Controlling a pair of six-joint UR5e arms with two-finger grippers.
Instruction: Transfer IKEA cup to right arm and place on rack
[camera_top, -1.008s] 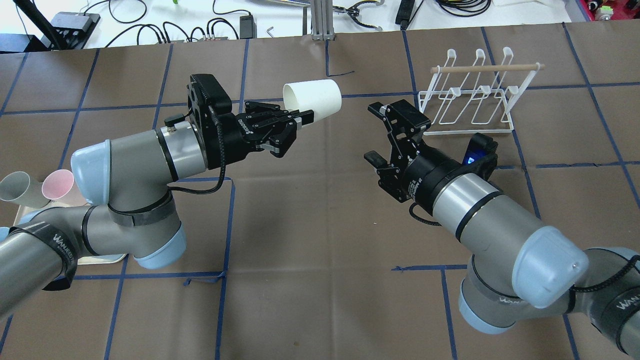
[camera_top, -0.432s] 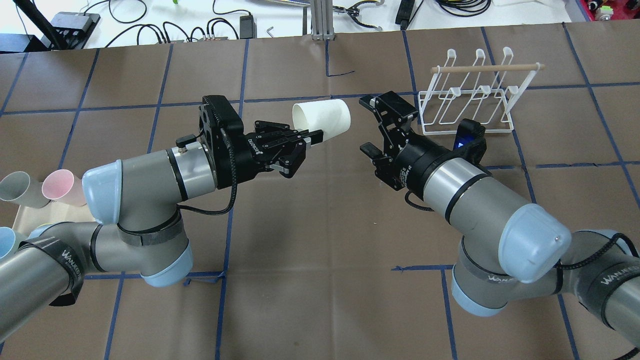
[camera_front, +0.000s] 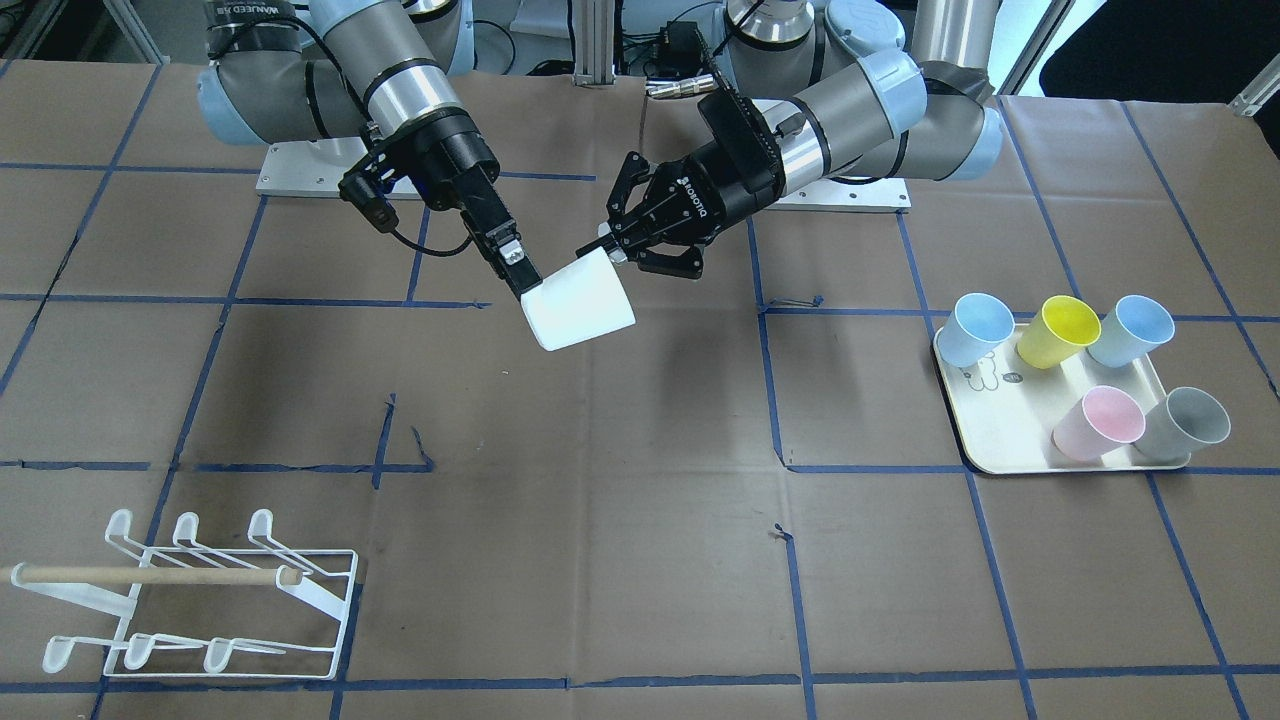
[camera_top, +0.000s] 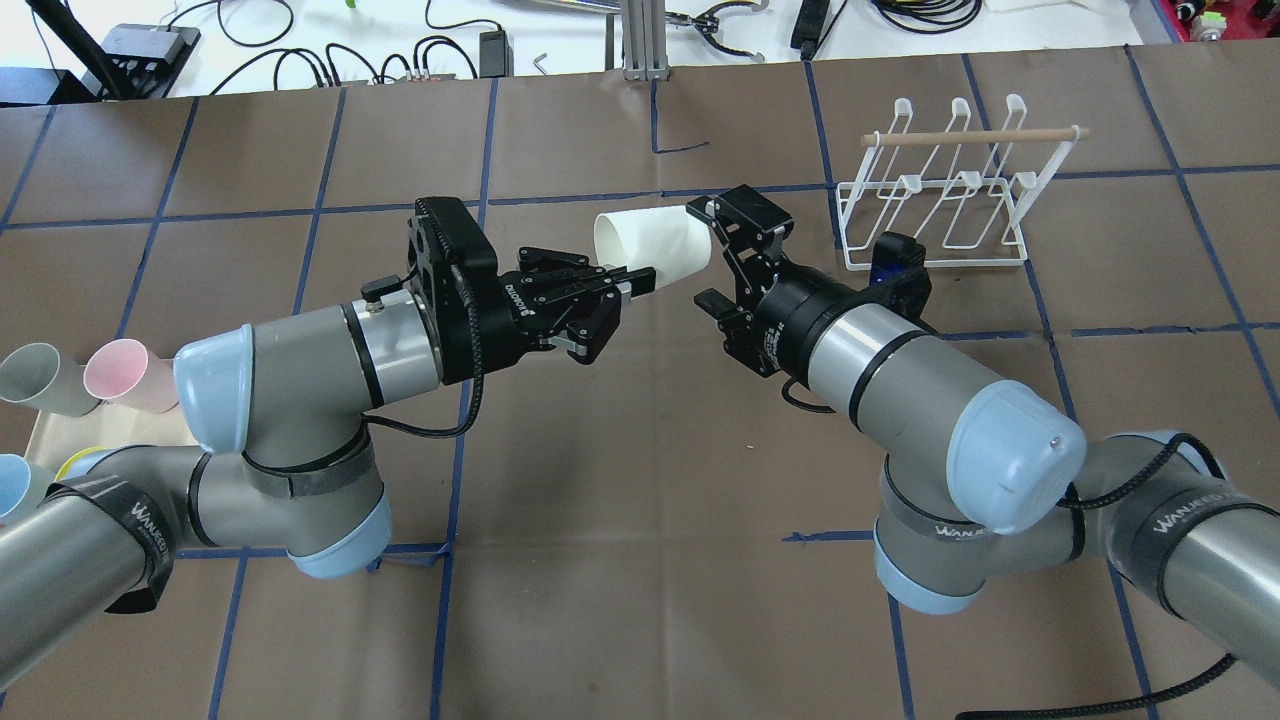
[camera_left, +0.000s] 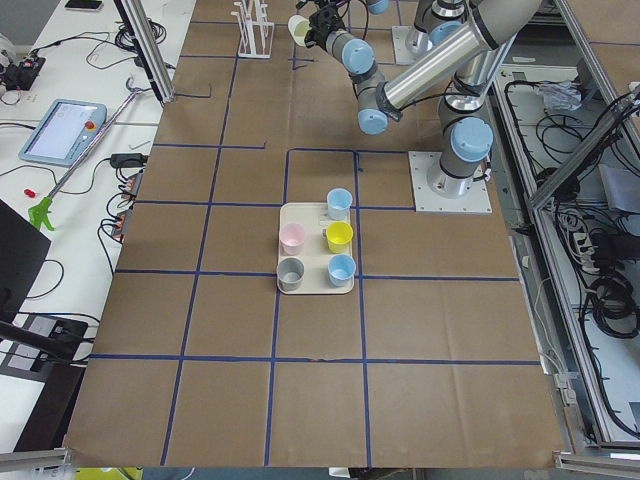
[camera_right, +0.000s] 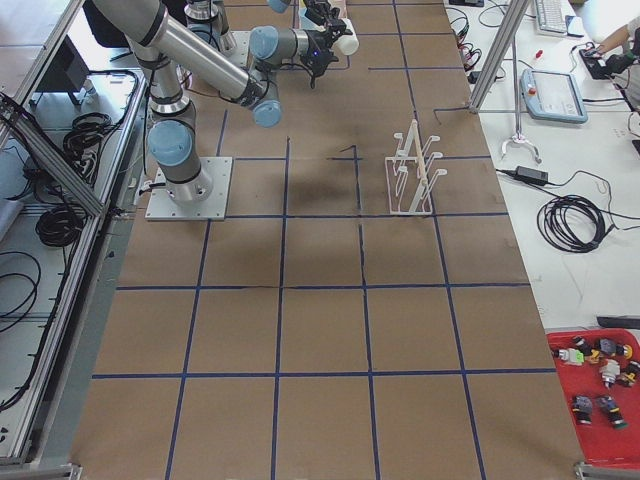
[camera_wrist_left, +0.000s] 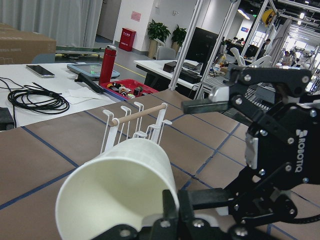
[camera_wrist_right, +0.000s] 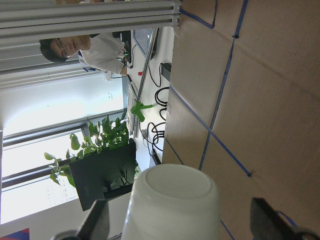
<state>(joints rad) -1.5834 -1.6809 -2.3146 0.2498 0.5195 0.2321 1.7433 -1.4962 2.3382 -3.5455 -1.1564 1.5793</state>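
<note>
Front: left pincer (camera_front: 606, 250) clamped on the rim of the white cup (camera_front: 580, 305), cup sideways above the table (camera_front: 640, 560). Overhead: right pincer (camera_top: 704, 255) spread wide around the cup's base, rack (camera_top: 940, 200) near. Right wrist: both fingers (camera_wrist_right: 97, 222) clear of the cup.

A desk (camera_left: 230, 400) papered brown with a blue tape grid. Mid-desk, a cream tray (camera_left: 316, 290) carries a pale blue cup (camera_left: 340, 203), pink cup (camera_left: 291, 238), yellow cup (camera_left: 339, 237), grey cup (camera_left: 291, 272) and blue cup (camera_left: 341, 268). The left arm (camera_left: 420, 75) holds a white cup (camera_left: 298, 27) in the air between the two grippers.
</note>
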